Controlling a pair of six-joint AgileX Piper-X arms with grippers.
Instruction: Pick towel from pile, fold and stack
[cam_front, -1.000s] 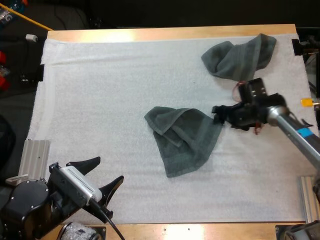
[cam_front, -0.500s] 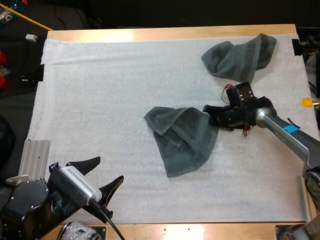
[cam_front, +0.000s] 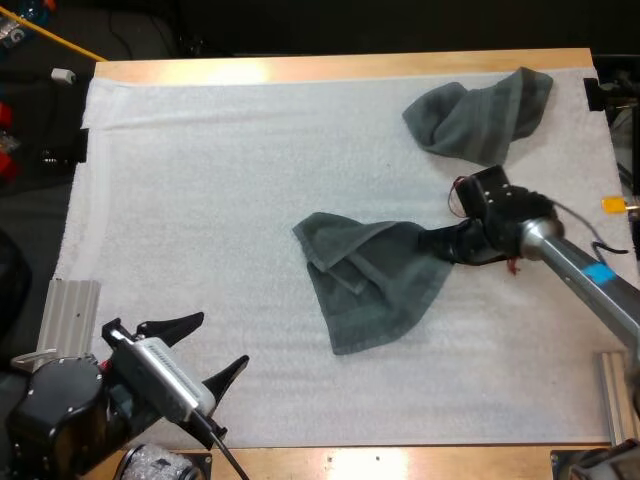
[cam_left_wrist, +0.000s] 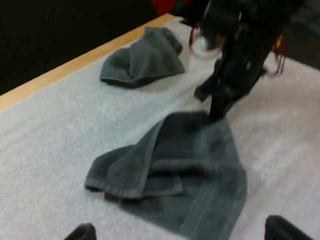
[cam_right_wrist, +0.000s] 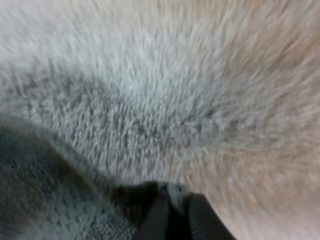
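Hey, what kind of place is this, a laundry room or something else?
Probably a robotics lab bench: a wooden table under a white mat, the left pincer open at the near edge, and the right pincer shut on the middle towel.

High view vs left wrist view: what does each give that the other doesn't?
High view adds: my left end effector seen whole, open, at the near left of the mat; a metal rail beside the mat; the near edge of the table. Left wrist view adds: a low, side-on look at the folded-over near edge of the middle towel. Both: that towel, the crumpled towel at the far side, and the right end effector at the middle towel's corner.
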